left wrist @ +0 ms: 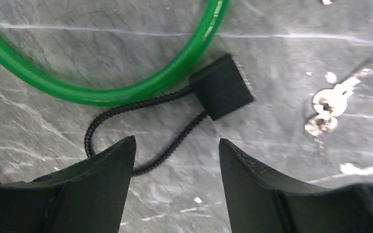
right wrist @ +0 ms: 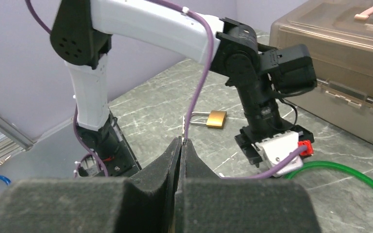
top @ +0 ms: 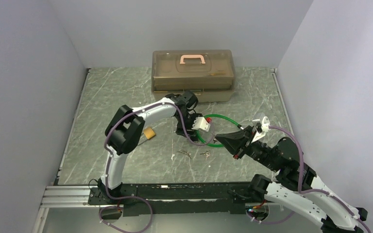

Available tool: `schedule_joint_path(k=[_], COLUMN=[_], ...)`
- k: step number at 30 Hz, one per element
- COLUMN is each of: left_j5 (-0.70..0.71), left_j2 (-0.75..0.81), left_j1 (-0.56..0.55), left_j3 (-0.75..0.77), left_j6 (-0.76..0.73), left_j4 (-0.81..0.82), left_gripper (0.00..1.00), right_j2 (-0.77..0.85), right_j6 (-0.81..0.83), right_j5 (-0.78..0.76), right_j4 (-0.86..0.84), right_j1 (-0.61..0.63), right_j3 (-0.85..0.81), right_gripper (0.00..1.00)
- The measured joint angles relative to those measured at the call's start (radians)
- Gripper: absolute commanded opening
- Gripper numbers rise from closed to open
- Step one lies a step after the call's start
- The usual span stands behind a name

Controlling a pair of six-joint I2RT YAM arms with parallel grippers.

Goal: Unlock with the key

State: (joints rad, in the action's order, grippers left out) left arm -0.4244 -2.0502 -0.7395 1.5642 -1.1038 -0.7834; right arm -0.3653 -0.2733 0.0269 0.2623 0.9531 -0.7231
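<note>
Forward reach on left arm (top: 148, 110), elbow raised, wrist bent downward. Its left gripper (left wrist: 176, 145) faces down, fingers spread apart. High fold on right arm (top: 291, 194), forearm angled inward toward centre. Its right gripper (right wrist: 181, 145) closed, fingers pressed flat together.

Lab: white-walled robot test table (top: 121, 92)

Dark grey tabletop (left wrist: 281, 48) veined with white. Bright green cable (left wrist: 126, 92); black block (left wrist: 223, 87) on a black ribbed cord (left wrist: 141, 104); silver keys (left wrist: 330, 102); brass padlock (right wrist: 217, 118); smoky brown see-through box (top: 175, 73) with a pink handle (top: 192, 56).
</note>
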Motion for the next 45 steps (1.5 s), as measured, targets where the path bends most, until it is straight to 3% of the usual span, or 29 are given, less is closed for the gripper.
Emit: schedule_joint_path(k=[3, 15, 20, 31, 36, 41, 43, 45], left_j5=[0.011, 0.044, 0.053, 0.135, 0.166, 0.197, 0.214, 0.223], left_j2=[-0.056, -0.097, -0.081, 0.277, 0.343, 0.369, 0.389, 0.407], left_j1=[0.000, 0.005, 0.013, 0.141, 0.135, 0.134, 0.134, 0.134], left_j3=[0.037, 0.073, 0.046, -0.444, -0.524, -0.555, -0.577, -0.584], left_j6=[-0.002, 0.024, 0.092, 0.227, 0.250, 0.261, 0.260, 0.257], left_j4=[0.018, -0.007, 0.026, 0.057, 0.044, 0.065, 0.057, 0.033], left_gripper=[0.58, 0.08, 0.01, 0.01, 0.05, 0.30, 0.53, 0.57], right_j2=[0.004, 0.034, 0.034, 0.014, 0.001, -0.010, -0.010, -0.013], right_j6=[0.000, 0.000, 0.001, 0.000, -0.005, -0.013, -0.016, -0.017], right_j5=[-0.009, -0.056, -0.056, -0.044, -0.027, -0.019, -0.018, -0.018], right_j4=[0.000, 0.014, 0.031, 0.033, 0.033, 0.037, 0.037, 0.037], right_j1=[0.000, 0.000, 0.000, 0.000, 0.000, 0.000, 0.000, 0.000], right_j3=[0.000, -0.008, -0.022, -0.033, -0.034, -0.034, -0.034, -0.034], right_gripper=[0.00, 0.00, 0.00, 0.00, 0.00, 0.00, 0.00, 0.00])
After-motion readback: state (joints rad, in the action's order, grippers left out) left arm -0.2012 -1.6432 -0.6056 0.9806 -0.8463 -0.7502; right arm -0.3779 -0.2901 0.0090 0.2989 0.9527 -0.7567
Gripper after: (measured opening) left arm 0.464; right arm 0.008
